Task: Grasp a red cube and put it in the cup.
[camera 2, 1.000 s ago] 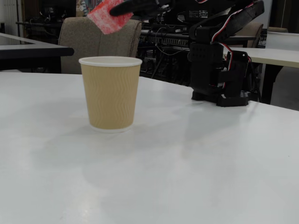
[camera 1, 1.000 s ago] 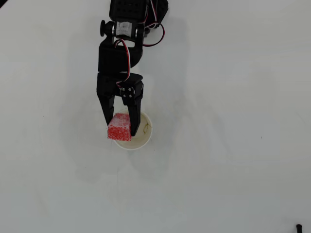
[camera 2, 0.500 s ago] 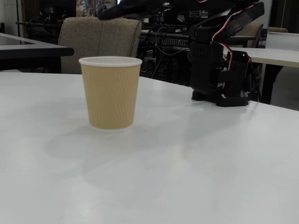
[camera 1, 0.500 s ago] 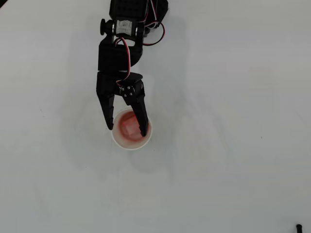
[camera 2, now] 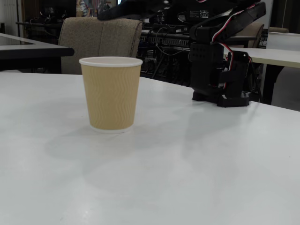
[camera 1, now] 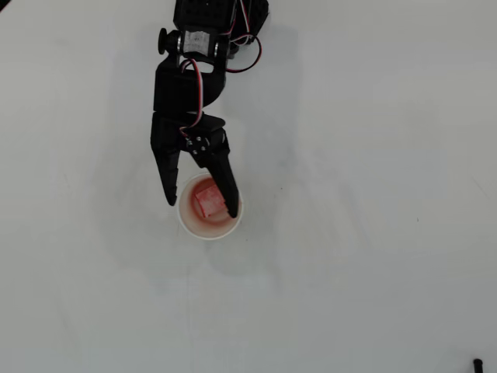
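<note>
Lying at the bottom of the cup (camera 1: 210, 231), left of centre in the overhead view, the red cube (camera 1: 206, 199) is seen released. Above the rim, the tool (camera 1: 200, 208) is spread wide and empty. Withdrawal is best made straight upward, so the cup on the bench (camera 1: 373, 233) is not clipped.
</note>
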Tool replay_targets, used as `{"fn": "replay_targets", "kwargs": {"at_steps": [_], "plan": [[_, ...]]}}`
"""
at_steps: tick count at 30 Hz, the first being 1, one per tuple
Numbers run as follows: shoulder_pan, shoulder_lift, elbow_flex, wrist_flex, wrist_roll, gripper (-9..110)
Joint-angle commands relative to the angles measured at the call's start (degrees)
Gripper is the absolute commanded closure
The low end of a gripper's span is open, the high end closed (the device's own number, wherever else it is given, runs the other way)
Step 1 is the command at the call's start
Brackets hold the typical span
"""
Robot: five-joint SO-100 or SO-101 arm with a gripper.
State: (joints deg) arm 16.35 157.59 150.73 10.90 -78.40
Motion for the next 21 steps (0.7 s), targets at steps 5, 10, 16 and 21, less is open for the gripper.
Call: {"fn": "replay_targets", "kwargs": {"at_steps": [5, 10, 16, 21], "plan": [[5.0, 6.4, -0.8, 3.1, 19.1, 67], [9.8, 12.3, 2.6, 8.7, 29.2, 71], [13.7, 18.6, 7.8, 15.8, 35.9, 82], [15.6, 21.5, 8.9, 22.8, 43.0, 93]]}}
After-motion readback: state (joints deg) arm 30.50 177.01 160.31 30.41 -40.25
